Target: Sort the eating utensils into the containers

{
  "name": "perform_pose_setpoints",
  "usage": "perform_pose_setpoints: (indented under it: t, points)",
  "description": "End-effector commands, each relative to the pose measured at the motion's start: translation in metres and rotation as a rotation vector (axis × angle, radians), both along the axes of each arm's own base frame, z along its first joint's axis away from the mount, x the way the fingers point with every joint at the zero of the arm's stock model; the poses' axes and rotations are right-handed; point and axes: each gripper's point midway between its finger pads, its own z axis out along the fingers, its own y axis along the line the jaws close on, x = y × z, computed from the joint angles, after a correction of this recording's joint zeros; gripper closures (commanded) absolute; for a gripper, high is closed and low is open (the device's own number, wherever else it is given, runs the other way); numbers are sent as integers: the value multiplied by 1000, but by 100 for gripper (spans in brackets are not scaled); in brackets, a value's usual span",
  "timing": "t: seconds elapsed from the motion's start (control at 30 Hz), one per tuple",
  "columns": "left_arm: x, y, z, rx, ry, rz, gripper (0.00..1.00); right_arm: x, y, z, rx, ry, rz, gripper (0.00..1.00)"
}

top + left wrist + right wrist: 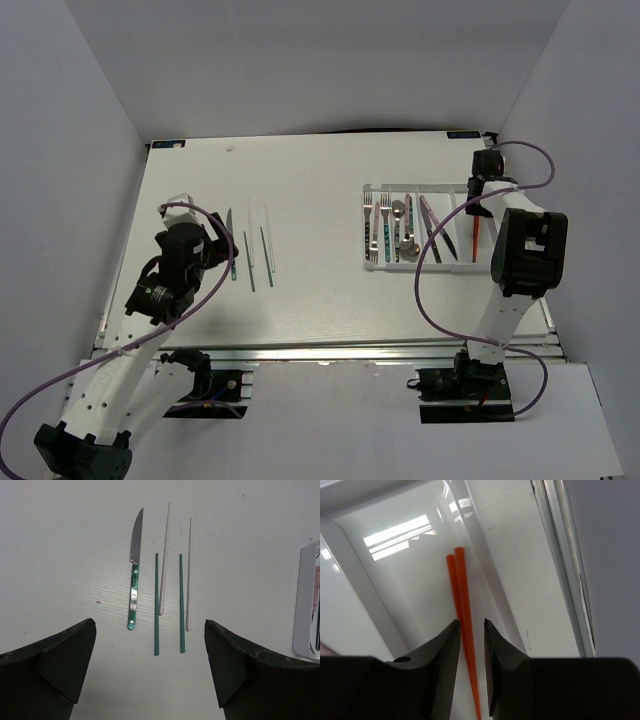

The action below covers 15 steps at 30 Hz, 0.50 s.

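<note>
**Left arm over the unsorted pieces, right arm at the tray's end slot**

The left gripper (149, 630) hangs wide open above a knife (134, 575), two green chopsticks (156, 605) and two white chopsticks (189, 575). These lie parallel on the table (50, 555) and look like the next picks. In the tray (364, 240), other cutlery (400, 230) fills the left slots. The right gripper (471, 622) is narrowly parted astride the red chopsticks (460, 575). They lie unpinched in the rightmost slot, kept with their own kind.
</note>
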Motion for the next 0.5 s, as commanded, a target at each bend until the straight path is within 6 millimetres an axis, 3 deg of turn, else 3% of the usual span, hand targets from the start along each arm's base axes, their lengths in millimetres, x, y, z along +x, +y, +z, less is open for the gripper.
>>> perform_pose_setpoints:
  t: [0.0, 0.17, 0.27, 0.3, 0.33, 0.37, 0.4, 0.43, 0.47]
  points:
    - [0, 2, -1, 3, 0, 14, 2, 12, -3, 28, -8, -85, -14, 68]
    - [1, 1, -2, 6, 6, 14, 2, 21, 7, 55, 18, -152, 8, 64]
    - [1, 2, -3, 10, 9, 16, 2, 24, 36, 75, 51, -190, 55, 64]
    - [1, 3, -3, 9, 7, 21, 2, 25, 74, 79, 54, -197, 136, 63]
    - [0, 4, -3, 12, 7, 27, 2, 25, 95, 87, 30, -211, 172, 61]
    - [0, 5, -2, 13, 4, 35, 2, 23, 118, 99, 19, -233, 218, 52]
    - [0, 7, -1, 11, 1, 43, 2, 16, 168, 104, 38, -248, 303, 47]
    - [-1, 11, -1, 22, 1, 66, 2, 12, 197, 107, 68, -270, 352, 41]
    - [-2, 14, 0, 23, -3, 82, 2, 6, 223, 117, 91, -310, 403, 11]
